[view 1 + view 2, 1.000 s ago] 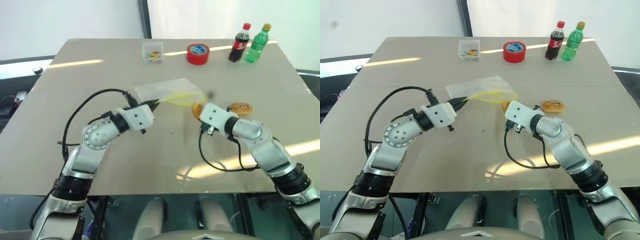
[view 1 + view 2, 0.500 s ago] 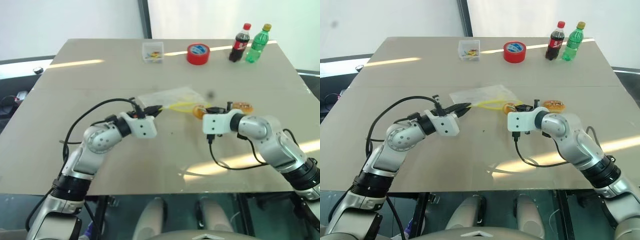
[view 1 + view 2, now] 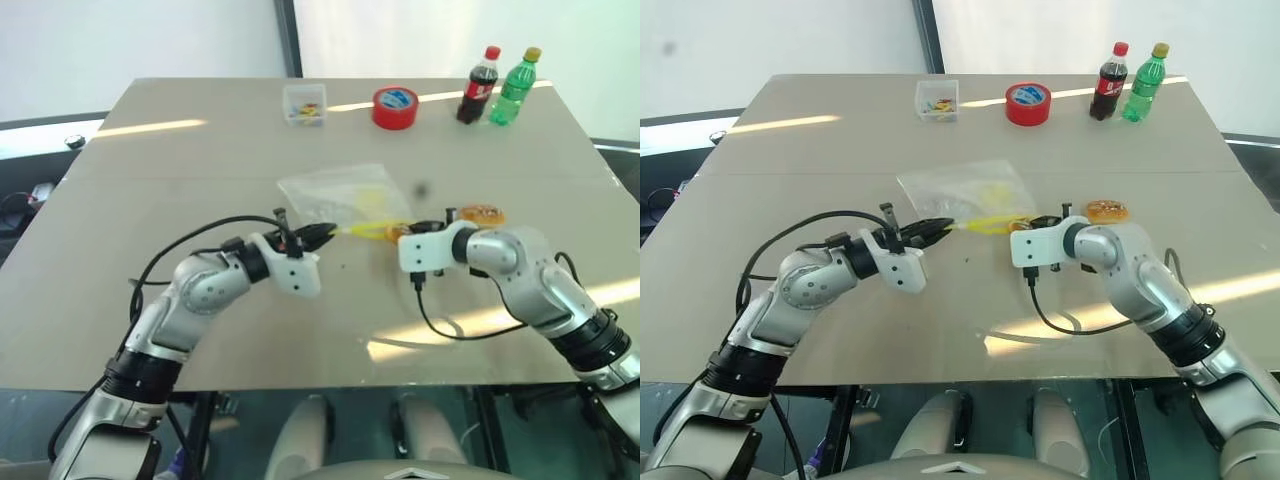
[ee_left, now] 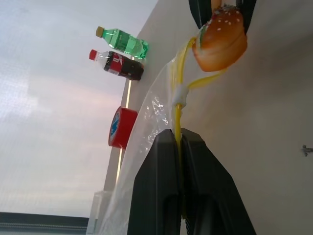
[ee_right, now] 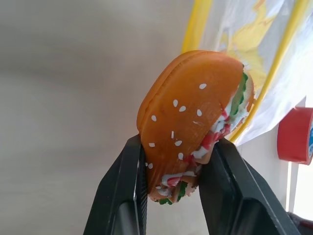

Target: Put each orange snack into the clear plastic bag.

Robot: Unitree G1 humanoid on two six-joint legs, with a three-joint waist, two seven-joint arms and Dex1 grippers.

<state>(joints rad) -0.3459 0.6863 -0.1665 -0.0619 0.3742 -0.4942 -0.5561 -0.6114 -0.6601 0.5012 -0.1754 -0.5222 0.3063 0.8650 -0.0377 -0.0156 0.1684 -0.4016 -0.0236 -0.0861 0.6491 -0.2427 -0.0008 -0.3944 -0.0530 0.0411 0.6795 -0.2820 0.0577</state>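
Observation:
The clear plastic bag [image 3: 335, 192] is mid-table, its mouth held up off the table by its yellow seal strip [image 3: 368, 229], pulled toward me. My left gripper [image 3: 326, 233] is shut on that strip, and the left wrist view shows the strip [image 4: 178, 93] pinched between its black fingers [image 4: 161, 161]. My right gripper [image 3: 424, 222] is shut on the burger-like orange snack [image 5: 188, 122], held on edge right at the loop of the bag's mouth [image 4: 218, 38]. The hot-dog-like orange snack [image 3: 482, 214] lies on the table just right of the right gripper.
At the table's far edge stand a small clear box of coloured bits [image 3: 305, 104], a red tape roll [image 3: 396, 107], a cola bottle [image 3: 480, 85] and a green bottle [image 3: 515, 87]. A black cable [image 3: 440, 325] trails from the right wrist.
My left gripper has drawn the bag's strip nearer and to the right, and the bag slid with it. My right wrist has rolled, and the burger now sits at the bag's mouth.

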